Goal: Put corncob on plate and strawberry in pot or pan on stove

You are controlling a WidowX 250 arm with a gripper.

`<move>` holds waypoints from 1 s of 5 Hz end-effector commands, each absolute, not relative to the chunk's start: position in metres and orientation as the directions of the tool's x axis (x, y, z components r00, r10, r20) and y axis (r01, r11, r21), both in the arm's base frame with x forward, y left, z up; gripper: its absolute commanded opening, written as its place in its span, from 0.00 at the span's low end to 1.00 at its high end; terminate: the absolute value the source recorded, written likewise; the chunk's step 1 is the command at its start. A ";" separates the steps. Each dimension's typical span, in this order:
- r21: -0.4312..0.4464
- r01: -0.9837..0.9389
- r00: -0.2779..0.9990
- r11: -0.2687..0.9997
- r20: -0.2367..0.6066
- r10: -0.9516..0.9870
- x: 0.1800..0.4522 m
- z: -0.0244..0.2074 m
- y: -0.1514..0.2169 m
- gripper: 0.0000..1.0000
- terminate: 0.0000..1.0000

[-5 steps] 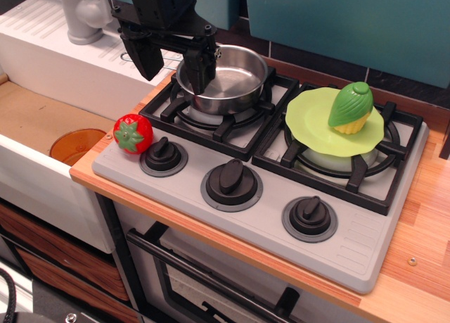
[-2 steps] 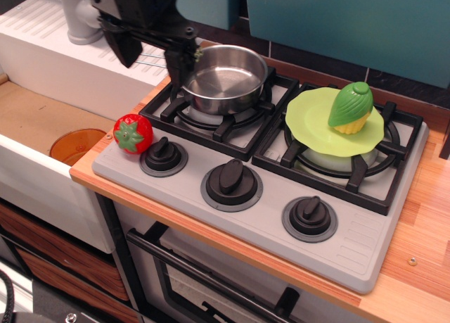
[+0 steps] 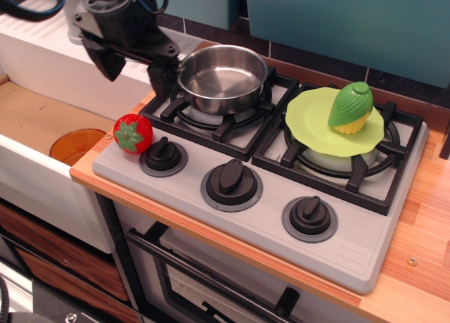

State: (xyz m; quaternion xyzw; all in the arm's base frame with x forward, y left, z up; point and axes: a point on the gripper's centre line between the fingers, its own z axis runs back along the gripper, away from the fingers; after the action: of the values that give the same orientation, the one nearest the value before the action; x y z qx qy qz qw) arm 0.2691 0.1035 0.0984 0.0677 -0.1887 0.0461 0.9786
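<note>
The green corncob [image 3: 350, 107] with its yellow end stands on the lime-green plate [image 3: 309, 119], which lies on the right burner of the grey stove [image 3: 365, 245]. The red strawberry [image 3: 133, 133] sits on the stove's front left corner, beside the left knob. The steel saucepan [image 3: 223, 77] rests on the left burner and is empty. My black gripper [image 3: 135, 68] hangs open and empty just left of the pan, above and behind the strawberry; one finger [image 3: 158, 77] is close to the pan's rim.
An orange round dish [image 3: 76, 146] lies in the sink at the left. A grey tap [image 3: 74, 17] stands on the white drainer behind my arm. Three black knobs [image 3: 232, 179] line the stove front. Teal wall panels rise at the back.
My gripper has moved left and slightly forward, from over the pan's left rim to beside the pan. Pan, strawberry, plate and corncob have not moved.
</note>
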 end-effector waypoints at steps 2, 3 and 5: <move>0.091 -0.104 0.875 0.990 0.481 0.048 0.272 0.086 0.115 1.00 0.00; 0.089 -0.093 0.866 0.992 0.499 0.037 0.274 0.079 0.120 1.00 0.00; 0.083 -0.084 0.862 0.993 0.507 0.031 0.274 0.069 0.126 1.00 0.00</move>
State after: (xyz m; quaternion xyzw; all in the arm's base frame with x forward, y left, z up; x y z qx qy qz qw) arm 0.2695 0.1237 0.0613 0.0408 -0.2514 0.0336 0.9664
